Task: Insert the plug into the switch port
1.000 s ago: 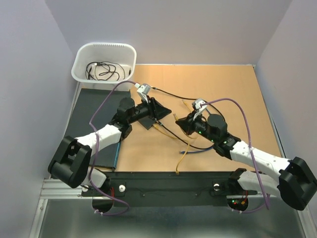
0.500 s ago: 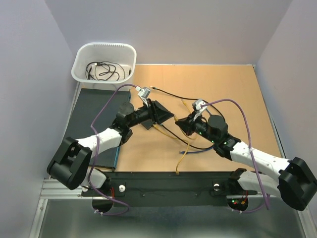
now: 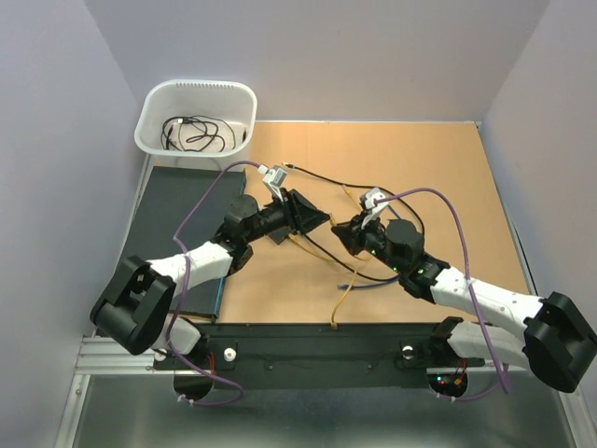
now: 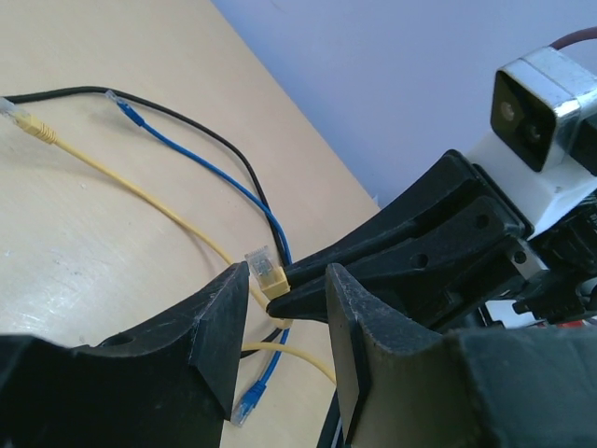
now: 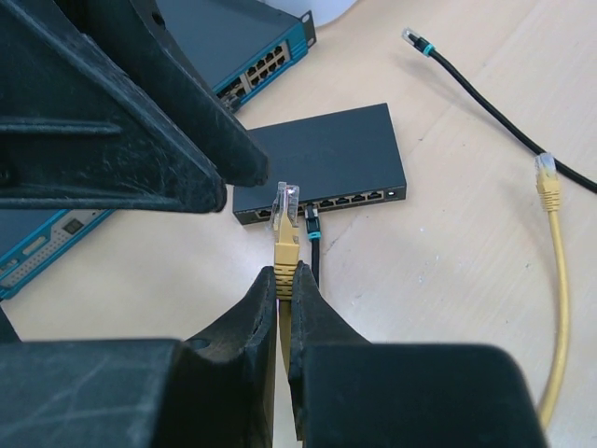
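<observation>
My right gripper (image 5: 284,276) is shut on a yellow plug (image 5: 285,233), just behind its clear tip, held well above the table. The tip points towards the left gripper's fingertips, high above the small black switch (image 5: 322,154). A black cable's teal-banded plug (image 5: 312,221) sits in one of the switch's ports. My left gripper (image 4: 284,345) is open and empty, its fingertips close to the right gripper's tip and the yellow plug (image 4: 264,271). In the top view the two grippers (image 3: 312,217) (image 3: 338,229) nearly meet, and the left arm hides most of the switch.
A larger blue-edged switch (image 5: 256,56) lies behind the small one. Loose yellow (image 5: 548,182), black (image 5: 417,42) and blue (image 4: 244,406) cable ends lie on the wooden table (image 3: 438,177). A white bin (image 3: 196,117) with black cables stands at the back left.
My left gripper has moved slightly right, closer to the right gripper's tip. The right gripper has edged slightly left, still holding the yellow plug.
</observation>
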Controlling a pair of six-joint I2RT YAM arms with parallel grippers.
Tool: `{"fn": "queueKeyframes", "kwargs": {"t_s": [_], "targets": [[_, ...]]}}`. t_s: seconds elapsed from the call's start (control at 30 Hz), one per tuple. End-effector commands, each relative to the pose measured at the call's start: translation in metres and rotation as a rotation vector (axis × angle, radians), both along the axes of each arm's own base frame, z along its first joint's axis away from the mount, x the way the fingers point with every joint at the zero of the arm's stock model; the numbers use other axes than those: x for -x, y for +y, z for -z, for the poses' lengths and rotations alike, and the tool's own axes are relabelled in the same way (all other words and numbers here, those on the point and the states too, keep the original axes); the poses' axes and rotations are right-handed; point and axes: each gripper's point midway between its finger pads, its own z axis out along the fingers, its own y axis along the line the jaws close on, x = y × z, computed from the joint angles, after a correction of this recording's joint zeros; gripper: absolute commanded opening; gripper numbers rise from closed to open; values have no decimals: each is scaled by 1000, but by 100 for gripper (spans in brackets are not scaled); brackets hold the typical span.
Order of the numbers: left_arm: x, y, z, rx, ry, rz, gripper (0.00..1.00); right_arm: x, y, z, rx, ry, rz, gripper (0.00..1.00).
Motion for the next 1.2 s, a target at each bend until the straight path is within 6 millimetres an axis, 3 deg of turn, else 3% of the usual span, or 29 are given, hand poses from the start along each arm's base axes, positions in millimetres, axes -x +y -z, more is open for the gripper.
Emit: {"fn": "queueKeyframes", "kwargs": {"t_s": [0.0,0.23,0.7,0.87,1.17], "targets": [[-5,-10,-15,31,-40,-3,49,-9,3,-16,-11,-55,33,0],[-10,-19,-5,-1,-10,-14,49,-8,10,-14,13,-58,26,0],[-20,-18,10,-40,24,-63,49,-1,11,-20,-6,-70,4,0],[-13,-17,-7,-2,-44,-37,49,8,17,-23,-79,-54,-36,0],[21,-11,-43,140,-165,65,45,21,36,-40,-212,-41,-141,0]]}}
